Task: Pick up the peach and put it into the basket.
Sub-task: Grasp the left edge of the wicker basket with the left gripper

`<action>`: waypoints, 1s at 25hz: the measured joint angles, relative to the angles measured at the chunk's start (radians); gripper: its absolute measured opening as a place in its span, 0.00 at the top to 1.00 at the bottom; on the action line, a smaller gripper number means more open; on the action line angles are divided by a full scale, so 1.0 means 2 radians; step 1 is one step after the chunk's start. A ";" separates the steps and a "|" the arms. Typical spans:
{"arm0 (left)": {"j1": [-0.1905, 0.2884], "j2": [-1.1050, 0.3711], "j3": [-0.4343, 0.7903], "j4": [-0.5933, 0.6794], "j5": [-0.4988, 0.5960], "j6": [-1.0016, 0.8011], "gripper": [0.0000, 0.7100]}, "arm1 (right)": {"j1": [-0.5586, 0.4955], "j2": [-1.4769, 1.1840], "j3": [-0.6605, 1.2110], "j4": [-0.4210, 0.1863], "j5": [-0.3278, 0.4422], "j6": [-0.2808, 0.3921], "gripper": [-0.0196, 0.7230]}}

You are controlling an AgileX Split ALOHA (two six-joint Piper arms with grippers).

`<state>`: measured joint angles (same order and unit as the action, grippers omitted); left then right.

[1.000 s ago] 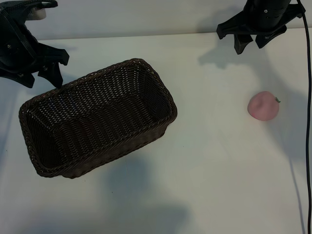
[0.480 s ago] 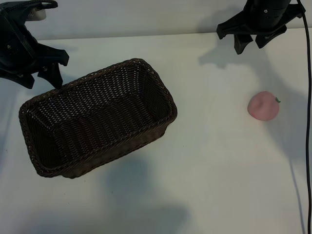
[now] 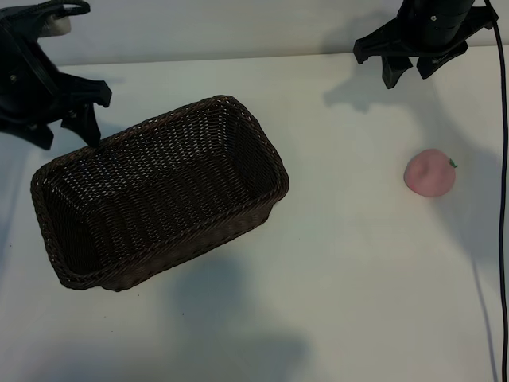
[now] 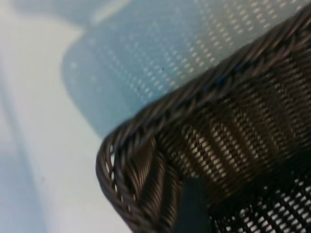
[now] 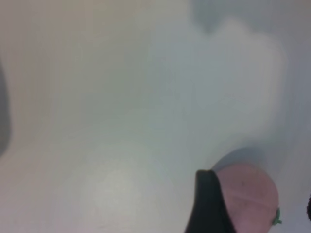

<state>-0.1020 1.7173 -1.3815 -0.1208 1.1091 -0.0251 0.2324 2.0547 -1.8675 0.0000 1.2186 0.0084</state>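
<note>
The peach (image 3: 430, 173), small, pink and round with a green stem, lies on the white table at the right. The dark brown wicker basket (image 3: 159, 191) stands at centre left and holds nothing. My right gripper (image 3: 408, 74) hangs open above the table's far edge, well beyond the peach and holding nothing. In the right wrist view the peach (image 5: 252, 196) shows partly behind one dark finger (image 5: 209, 206). My left gripper (image 3: 70, 131) is open over the basket's far left corner. The left wrist view shows the braided rim (image 4: 146, 126) close up behind one finger (image 4: 192, 211).
A black cable (image 3: 503, 159) hangs down the right edge of the exterior view. White tabletop (image 3: 342, 263) lies between the basket and the peach and in front of both. A pale wall (image 3: 223, 28) runs behind the table.
The left gripper has edged very slightly to the left. The right gripper, peach and basket have not moved.
</note>
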 joint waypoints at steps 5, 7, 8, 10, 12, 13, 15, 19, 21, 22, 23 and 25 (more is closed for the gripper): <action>0.000 -0.070 0.090 0.002 -0.031 -0.044 0.17 | 0.000 0.000 0.000 0.000 0.000 0.000 0.32; 0.000 -0.102 0.126 0.011 -0.045 -0.080 0.17 | 0.000 0.000 0.000 0.000 0.000 0.000 0.32; 0.000 -0.115 0.138 0.020 -0.049 -0.101 0.17 | 0.000 0.000 0.000 0.000 0.000 0.000 0.32; 0.000 -0.140 0.163 0.043 -0.052 -0.141 0.17 | 0.000 0.000 0.000 0.000 0.000 0.000 0.32; 0.000 -0.156 0.183 0.069 -0.052 -0.180 0.17 | 0.000 0.000 0.000 0.000 0.000 0.000 0.32; 0.000 -0.160 0.193 0.080 -0.051 -0.196 0.17 | 0.000 0.000 0.000 0.000 0.000 0.000 0.32; 0.000 -0.163 0.212 0.100 -0.053 -0.214 0.17 | 0.000 0.000 0.000 0.000 0.000 0.000 0.32; 0.000 -0.163 0.258 0.104 -0.106 -0.236 0.17 | 0.000 0.000 0.000 0.000 0.000 0.000 0.32; 0.000 -0.157 0.272 0.105 -0.136 -0.246 0.17 | 0.000 0.000 0.000 0.000 0.000 0.000 0.32; 0.000 -0.152 0.273 0.105 -0.146 -0.248 0.17 | 0.000 0.000 0.000 0.000 0.000 0.000 0.32; 0.000 -0.145 0.275 0.105 -0.159 -0.249 0.17 | 0.000 0.000 0.000 0.000 0.000 0.000 0.32; 0.000 -0.126 0.276 0.099 -0.176 -0.250 0.17 | 0.000 0.000 0.000 0.000 0.000 0.000 0.32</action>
<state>-0.1020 1.4652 -0.8302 0.0776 0.7565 -0.5251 0.2324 2.0547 -1.8675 0.0000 1.2186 0.0084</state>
